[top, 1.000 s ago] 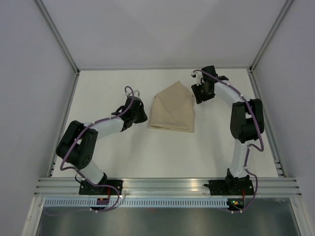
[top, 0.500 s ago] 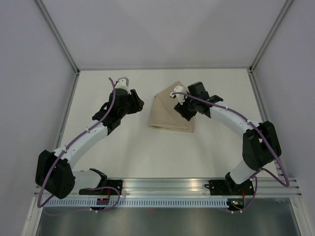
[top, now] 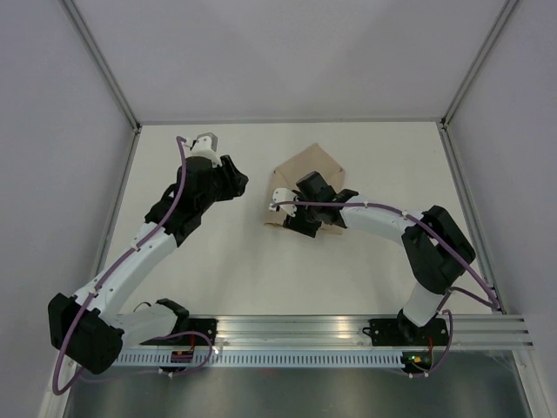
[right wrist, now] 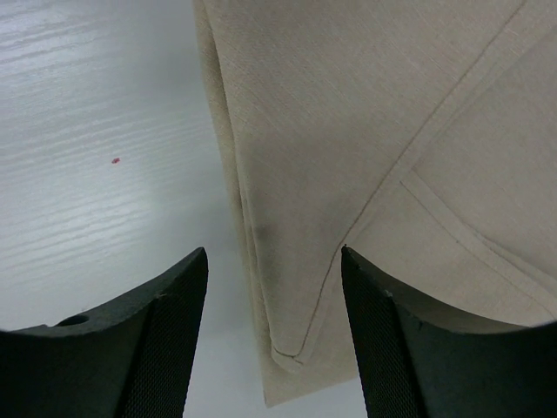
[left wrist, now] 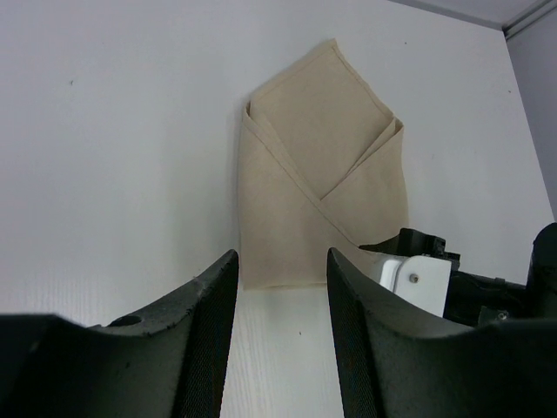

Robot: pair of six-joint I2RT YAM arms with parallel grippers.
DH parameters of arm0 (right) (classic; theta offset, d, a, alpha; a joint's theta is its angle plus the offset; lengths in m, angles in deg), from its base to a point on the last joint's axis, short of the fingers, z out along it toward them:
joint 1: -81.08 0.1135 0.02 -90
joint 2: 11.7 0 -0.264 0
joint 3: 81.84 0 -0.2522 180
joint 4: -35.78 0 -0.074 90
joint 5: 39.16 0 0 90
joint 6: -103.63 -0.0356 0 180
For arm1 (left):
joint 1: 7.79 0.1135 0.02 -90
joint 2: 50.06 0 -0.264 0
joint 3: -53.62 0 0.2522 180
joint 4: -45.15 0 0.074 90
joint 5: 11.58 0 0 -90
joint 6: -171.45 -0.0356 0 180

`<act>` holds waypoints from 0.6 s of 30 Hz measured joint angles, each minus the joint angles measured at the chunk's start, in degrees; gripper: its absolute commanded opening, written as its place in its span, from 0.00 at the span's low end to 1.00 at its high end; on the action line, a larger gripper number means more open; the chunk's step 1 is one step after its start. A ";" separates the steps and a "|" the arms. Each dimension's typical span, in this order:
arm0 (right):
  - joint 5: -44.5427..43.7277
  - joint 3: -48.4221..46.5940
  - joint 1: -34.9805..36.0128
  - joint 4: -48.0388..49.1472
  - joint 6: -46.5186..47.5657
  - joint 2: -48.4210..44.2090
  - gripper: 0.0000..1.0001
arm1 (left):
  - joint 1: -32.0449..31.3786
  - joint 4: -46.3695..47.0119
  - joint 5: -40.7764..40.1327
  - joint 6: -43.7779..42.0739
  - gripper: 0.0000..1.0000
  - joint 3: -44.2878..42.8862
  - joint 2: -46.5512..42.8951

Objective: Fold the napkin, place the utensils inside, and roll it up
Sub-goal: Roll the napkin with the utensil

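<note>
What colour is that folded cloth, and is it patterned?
The napkin is plain tan-beige, no pattern; clearest in the left wrist view.

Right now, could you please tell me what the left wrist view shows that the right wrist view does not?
Only the left wrist view: the whole folded napkin with its pointed far end, and the right arm's wrist at its near corner. Only the right wrist view: a close-up of one stitched corner and a red speck on the table. Both: the flat napkin framed by open, empty fingers, the left gripper or the right gripper, and no utensils.
</note>
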 measured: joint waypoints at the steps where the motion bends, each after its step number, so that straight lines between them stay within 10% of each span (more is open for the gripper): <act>1: -0.17 0.07 0.37 0.39 0.20 0.31 0.69 | 0.00 -0.17 0.00 -0.04 0.51 0.00 -0.09; 18: -1.09 0.07 1.46 4.83 2.71 6.78 0.59 | 0.00 -0.52 0.00 -2.16 0.51 0.26 -0.79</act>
